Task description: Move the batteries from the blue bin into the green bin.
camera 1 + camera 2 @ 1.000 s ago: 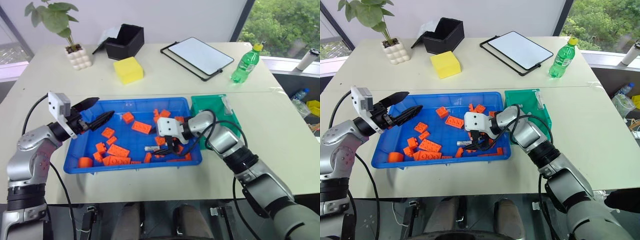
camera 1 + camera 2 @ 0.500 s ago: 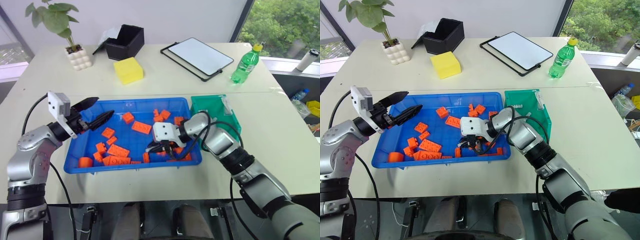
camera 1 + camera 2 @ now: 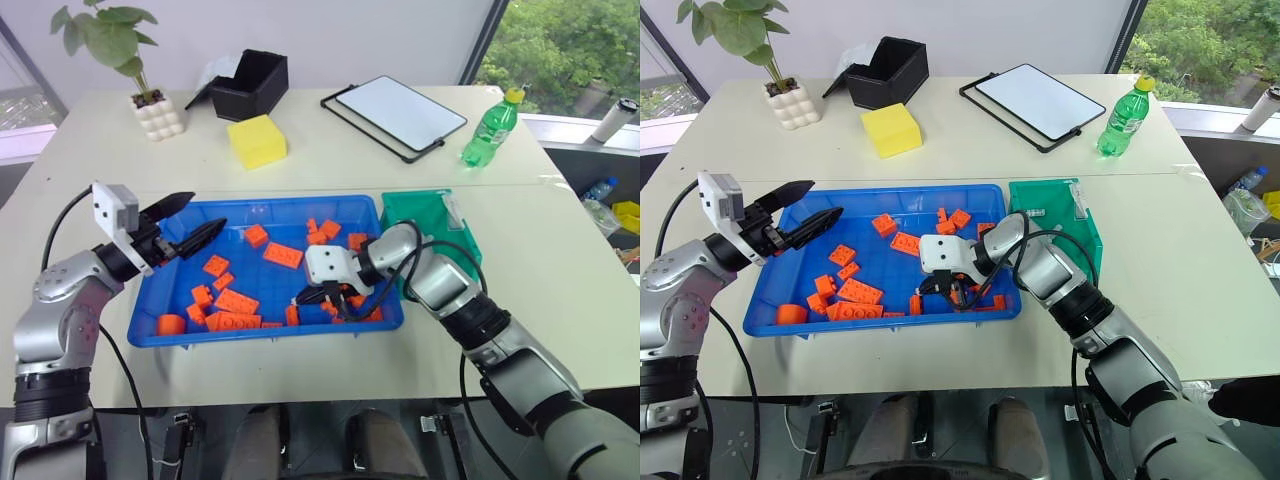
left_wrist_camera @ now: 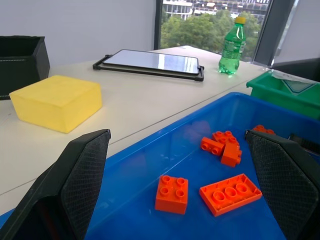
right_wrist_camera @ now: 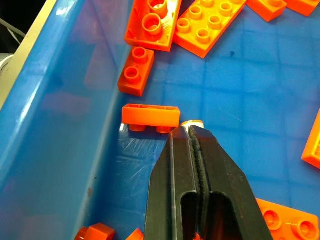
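- Right tool [image 5: 192,131] down inside the blue bin [image 3: 262,214], near its front wall, fingers shut and empty in front of a small silvery battery [image 5: 191,123], only its end peeking out at the tips.
- Sat right beside an orange brick [image 5: 150,116], more bricks scattered across the bin floor.
- Left tool [image 3: 196,225] hovered over the bin's left end, fingers spread wide apart, nothing in them.
- Green bin [image 3: 430,216] parked just beside the blue bin's right end, something thin and whitish along its far side, couldn't tell what exactly.
- Further back on the desk [image 3: 330,150]: yellow block [image 3: 257,140], black box [image 3: 250,83], tablet [image 3: 400,113], green bottle [image 3: 492,126], potted plant [image 3: 140,80].
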Tool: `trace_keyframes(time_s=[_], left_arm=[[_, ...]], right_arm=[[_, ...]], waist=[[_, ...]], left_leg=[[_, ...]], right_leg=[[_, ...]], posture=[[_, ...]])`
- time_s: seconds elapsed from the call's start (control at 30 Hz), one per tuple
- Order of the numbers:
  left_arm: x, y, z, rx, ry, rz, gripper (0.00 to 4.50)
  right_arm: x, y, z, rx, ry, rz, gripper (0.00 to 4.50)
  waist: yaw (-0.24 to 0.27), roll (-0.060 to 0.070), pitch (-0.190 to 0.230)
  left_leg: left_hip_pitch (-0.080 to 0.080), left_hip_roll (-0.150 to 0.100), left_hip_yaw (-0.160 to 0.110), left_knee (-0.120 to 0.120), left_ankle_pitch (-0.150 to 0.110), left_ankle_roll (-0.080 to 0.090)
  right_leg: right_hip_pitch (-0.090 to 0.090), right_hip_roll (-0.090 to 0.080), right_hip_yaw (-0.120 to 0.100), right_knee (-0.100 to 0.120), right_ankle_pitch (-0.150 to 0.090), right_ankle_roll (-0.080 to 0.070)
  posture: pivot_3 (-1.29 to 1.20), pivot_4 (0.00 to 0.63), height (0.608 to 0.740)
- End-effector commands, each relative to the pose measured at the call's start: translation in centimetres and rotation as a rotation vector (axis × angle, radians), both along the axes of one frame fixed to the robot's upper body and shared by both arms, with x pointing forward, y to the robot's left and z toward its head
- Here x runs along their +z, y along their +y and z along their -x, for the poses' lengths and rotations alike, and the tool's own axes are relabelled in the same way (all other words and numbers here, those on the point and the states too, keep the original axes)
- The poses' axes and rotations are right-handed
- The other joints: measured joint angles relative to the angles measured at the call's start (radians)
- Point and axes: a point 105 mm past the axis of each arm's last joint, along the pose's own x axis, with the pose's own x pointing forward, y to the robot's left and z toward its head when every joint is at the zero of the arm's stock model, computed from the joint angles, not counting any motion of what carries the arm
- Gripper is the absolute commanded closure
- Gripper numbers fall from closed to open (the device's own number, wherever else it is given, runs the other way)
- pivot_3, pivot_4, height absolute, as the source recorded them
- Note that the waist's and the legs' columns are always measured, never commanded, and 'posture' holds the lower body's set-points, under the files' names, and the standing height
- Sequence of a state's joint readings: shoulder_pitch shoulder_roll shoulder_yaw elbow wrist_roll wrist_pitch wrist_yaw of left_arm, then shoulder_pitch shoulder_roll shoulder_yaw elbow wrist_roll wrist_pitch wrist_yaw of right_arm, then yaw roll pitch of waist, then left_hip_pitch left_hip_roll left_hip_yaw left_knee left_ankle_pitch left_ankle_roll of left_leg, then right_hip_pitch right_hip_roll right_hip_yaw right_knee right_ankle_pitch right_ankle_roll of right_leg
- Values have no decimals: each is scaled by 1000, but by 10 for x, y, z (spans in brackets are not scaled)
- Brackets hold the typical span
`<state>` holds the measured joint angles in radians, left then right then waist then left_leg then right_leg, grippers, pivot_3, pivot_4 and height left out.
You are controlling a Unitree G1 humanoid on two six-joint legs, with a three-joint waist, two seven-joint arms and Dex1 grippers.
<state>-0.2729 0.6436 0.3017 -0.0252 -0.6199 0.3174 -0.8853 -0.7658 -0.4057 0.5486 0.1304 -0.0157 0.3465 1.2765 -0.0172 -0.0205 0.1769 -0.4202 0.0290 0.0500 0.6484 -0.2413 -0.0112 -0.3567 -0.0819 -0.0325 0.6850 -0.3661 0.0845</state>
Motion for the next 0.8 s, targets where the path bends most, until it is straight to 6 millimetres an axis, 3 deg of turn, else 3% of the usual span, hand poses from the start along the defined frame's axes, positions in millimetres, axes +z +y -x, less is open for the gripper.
trace_keyframes(time_s=[0.03,0.2,0.47,0.8], left_arm=[[14,3,3,10,-65,-4,0],[14,4,3,13,-69,-4,0],[14,4,3,18,-74,-5,0],[14,4,3,23,-78,1,0]], right_arm=[[-17,-10,-4,-54,20,66,2669],[-19,-11,-6,-52,23,80,274],[-23,-14,-10,-55,6,107,274],[-22,-31,-24,11,-159,213,274]], waist=[[0,0,0],[-1,0,0],[-1,0,0],[1,-1,0]], left_leg=[[0,0,0,0,0,0],[0,0,0,0,0,0],[0,0,0,0,0,0],[0,0,0,0,0,0]], right_leg=[[0,0,0,0,0,0],[0,0,0,0,0,0],[0,0,0,0,0,0],[0,0,0,0,0,0]], posture=[[0,150,740],[0,150,740],[0,150,740],[0,150,740]])
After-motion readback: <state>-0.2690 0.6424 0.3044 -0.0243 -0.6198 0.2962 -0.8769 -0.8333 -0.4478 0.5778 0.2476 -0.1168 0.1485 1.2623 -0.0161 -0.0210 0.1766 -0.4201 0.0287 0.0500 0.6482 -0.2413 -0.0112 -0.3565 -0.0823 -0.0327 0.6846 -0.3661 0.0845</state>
